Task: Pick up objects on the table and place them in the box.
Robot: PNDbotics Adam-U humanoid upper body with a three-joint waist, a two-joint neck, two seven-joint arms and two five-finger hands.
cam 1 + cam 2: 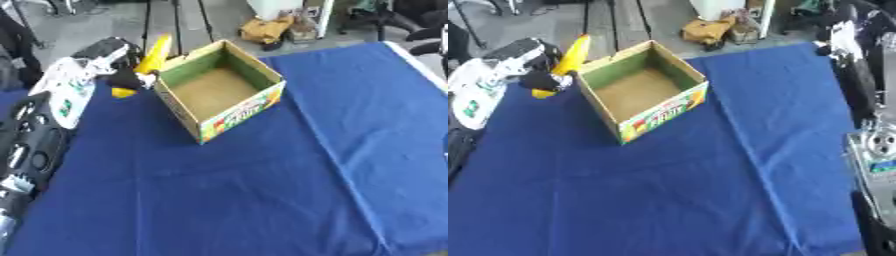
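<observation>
Holding a yellow banana (570, 56) by its lower end, the left robot hand (542, 76) has its fingers curled round the fruit at about ten o'clock on the worktop (262, 190), just beside the open cardboard box (219, 87). Smooth and curved, the banana points its long axis up toward one o'clock. Blue cloth covers the worktop in soft folds. Only the right eye view shows much of the right arm; its robot hand (842, 30) is too blurred to tell open from closed.
</observation>
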